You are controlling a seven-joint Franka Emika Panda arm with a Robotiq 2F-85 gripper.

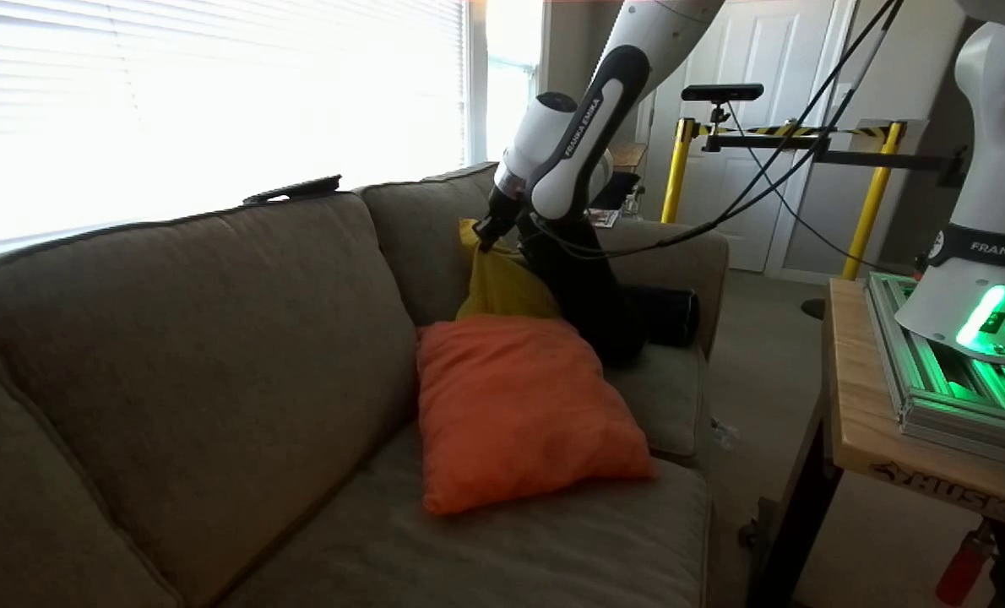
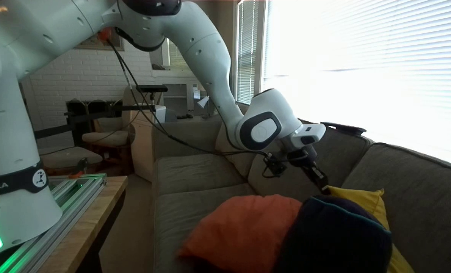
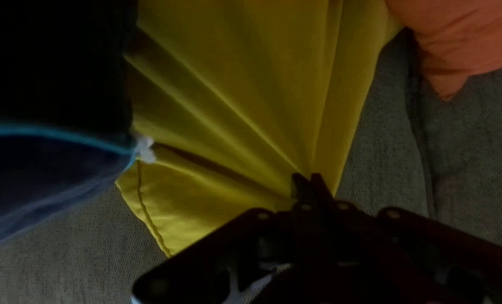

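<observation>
You are working over a grey-brown sofa [image 1: 181,355], which is standing beneath a bright window [image 1: 215,93] at the upper left of an exterior view; a wooden desk [image 1: 853,380] is filling the lower right there. Your hand [image 3: 308,179] is holding a yellow pillow [image 3: 251,97] clamped, the cloth fanning out in folds from below the middle of the wrist view. The yellow pillow is sitting by the sofa's back, with an orange pillow [image 1: 519,414] overlapping it near the centre of an exterior view. A dark pillow [image 2: 335,235] is hiding part of it at the lower right of an exterior view. The wrist view alone is showing a small white scrap [image 3: 145,148] at the dark pillow's corner. A white door [image 1: 773,51] is showing at the upper right of an exterior view only, while a brick wall [image 2: 58,79] and chairs [image 2: 108,138] are appearing only at the left of an exterior view.
</observation>
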